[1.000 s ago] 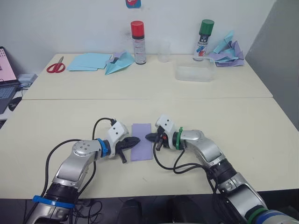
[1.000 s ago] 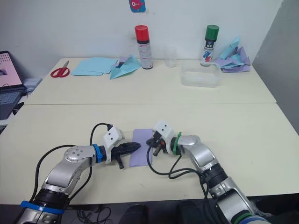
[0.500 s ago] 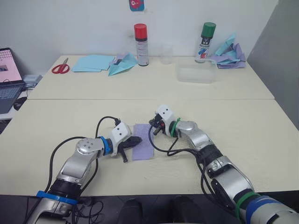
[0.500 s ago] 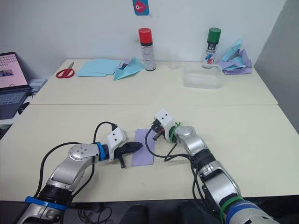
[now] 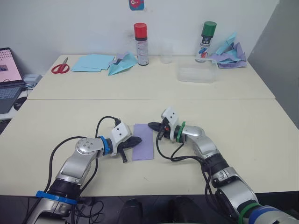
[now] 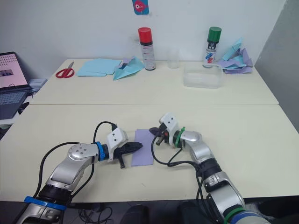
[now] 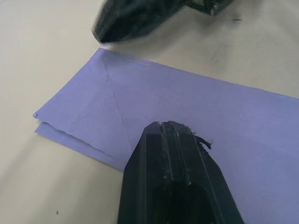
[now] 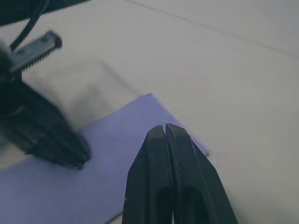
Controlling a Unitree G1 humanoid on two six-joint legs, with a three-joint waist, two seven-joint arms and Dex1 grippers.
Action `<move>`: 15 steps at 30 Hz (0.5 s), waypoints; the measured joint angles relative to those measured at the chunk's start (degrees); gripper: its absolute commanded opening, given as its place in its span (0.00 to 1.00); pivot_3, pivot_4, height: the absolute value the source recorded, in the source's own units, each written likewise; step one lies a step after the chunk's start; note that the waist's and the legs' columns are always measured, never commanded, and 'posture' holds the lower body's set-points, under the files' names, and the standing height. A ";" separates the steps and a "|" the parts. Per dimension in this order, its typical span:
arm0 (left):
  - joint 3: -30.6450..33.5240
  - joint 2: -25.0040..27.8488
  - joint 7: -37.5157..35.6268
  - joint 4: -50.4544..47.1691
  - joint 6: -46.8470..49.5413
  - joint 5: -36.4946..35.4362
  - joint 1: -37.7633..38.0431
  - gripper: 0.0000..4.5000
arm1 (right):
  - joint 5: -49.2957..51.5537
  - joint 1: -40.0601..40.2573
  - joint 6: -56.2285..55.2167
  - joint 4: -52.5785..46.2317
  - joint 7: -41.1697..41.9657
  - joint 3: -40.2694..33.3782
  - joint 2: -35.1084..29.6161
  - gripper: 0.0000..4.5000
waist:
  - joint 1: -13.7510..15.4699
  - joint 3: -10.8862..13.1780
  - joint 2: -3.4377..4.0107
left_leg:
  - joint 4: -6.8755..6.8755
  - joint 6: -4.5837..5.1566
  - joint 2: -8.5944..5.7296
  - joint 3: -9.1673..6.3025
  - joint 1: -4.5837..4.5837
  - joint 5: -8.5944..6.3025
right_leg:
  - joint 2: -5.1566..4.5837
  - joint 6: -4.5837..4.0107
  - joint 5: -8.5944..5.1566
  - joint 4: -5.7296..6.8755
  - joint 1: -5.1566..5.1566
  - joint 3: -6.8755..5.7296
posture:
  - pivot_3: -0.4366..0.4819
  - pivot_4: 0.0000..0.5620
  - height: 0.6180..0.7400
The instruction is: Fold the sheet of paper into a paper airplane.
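The sheet of paper [image 5: 143, 141], pale lavender, lies flat on the near table folded in half; its doubled edge [image 7: 70, 135] and faint creases show in the left wrist view. My left gripper [image 5: 135, 140] is shut, and its tips [image 7: 163, 125] rest on the sheet's left side. At the sheet's far right corner my right gripper [image 5: 152, 125] is also shut, its tips [image 8: 165, 127] just above the paper's edge. Each wrist view also shows the other gripper, blurred. Paper airplanes of lavender paper are in view in the heap on the far table.
On the far table stand a red spray can [image 5: 139, 44], a clear cup [image 5: 165, 53], a green spray can [image 5: 206, 41] and a clear plastic container [image 5: 195, 73]. Light blue sheets [image 5: 93, 62], a blue paper plane [image 5: 120, 65], scissors [image 5: 60, 68] and a heap of planes [image 5: 227, 51] lie there. A laptop [image 5: 7, 79] sits far left.
My right gripper has moved from the middle of the sheet's right edge up to its far right corner. The left gripper stays on the sheet. The camera has shifted slightly.
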 measured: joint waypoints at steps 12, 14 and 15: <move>-0.45 0.02 -0.49 0.54 -0.08 0.56 0.00 0.00 | -1.49 5.49 12.73 -17.69 12.93 9.36 -9.30 0.01 | 0.02 -0.48 0.14 | -0.03 0.00 -0.01 0.02 0.03 0.00 | 0.00 -0.08 -0.07 -0.03 0.03 0.01 | 0.48 0.27 1.00; -0.48 0.05 -0.60 0.87 -0.09 0.56 -0.02 0.00 | -0.10 7.33 16.44 -22.18 16.73 11.45 -11.88 0.01 | 0.01 -0.63 0.14 | -0.04 0.00 -0.02 0.02 0.08 -0.01 | 0.01 -0.09 -0.09 -0.03 0.05 0.00 | 0.48 0.27 1.00; -0.51 0.06 -0.66 1.10 -0.11 0.56 -0.06 0.00 | 0.55 8.09 18.65 -24.27 18.00 11.89 -12.59 0.01 | 0.01 -0.69 0.14 | -0.03 0.00 -0.01 0.00 0.10 -0.01 | 0.03 -0.10 -0.09 -0.03 0.08 -0.02 | 0.48 0.27 1.00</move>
